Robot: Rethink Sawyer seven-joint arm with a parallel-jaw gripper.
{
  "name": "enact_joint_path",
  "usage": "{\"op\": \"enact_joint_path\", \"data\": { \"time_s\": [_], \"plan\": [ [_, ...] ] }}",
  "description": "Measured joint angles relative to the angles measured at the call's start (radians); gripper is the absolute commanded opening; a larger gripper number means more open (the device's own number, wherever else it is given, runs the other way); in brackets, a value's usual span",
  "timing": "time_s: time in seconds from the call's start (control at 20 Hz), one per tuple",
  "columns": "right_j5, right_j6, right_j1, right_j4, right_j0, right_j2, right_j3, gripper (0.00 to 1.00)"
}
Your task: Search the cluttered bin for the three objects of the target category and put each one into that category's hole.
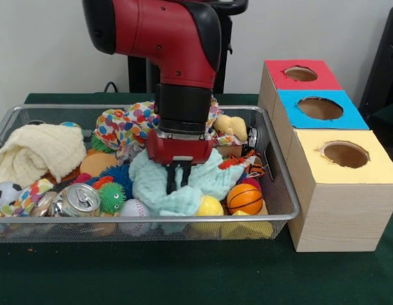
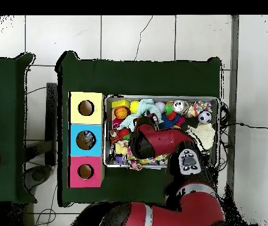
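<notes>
The wire mesh bin (image 1: 183, 218) is full of toys and cloths; it also shows in the overhead view (image 2: 159, 97). No clear plastic bottle shows in either view; any are hidden under the clutter. My gripper (image 1: 178, 181) hangs in the middle of the bin with its black fingers close together, pinched into a pale green cloth (image 1: 164, 190). In the overhead view the red arm (image 2: 156, 141) covers the gripper. The hole with the blue surround (image 1: 320, 108) is in the middle of the wooden box to the right of the bin and shows from above (image 2: 85, 140).
A silver soda can (image 1: 79, 198), a cream cloth (image 1: 40, 152), a spotted cloth (image 1: 123, 127), a green spiky ball (image 1: 111, 197), a baseball (image 1: 134, 208), a yellow ball (image 1: 209, 206) and a small basketball (image 1: 244, 198) lie in the bin. Red-surround (image 1: 301, 74) and yellow-surround (image 1: 345, 154) holes flank the blue one.
</notes>
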Motion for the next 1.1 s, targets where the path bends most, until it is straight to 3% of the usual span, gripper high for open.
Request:
{"op": "enact_joint_path", "data": {
  "time_s": [0.45, 0.7, 1.1],
  "plan": [
    [0.043, 0.000, -0.047, -0.060, -0.266, 0.194, 0.017, 0.00],
    [0.134, 0.000, -0.072, -0.114, -0.435, 0.319, 0.018, 0.00],
    [0.276, -0.002, -0.085, -0.178, -0.611, 0.432, 0.019, 0.00]
  ]
}}
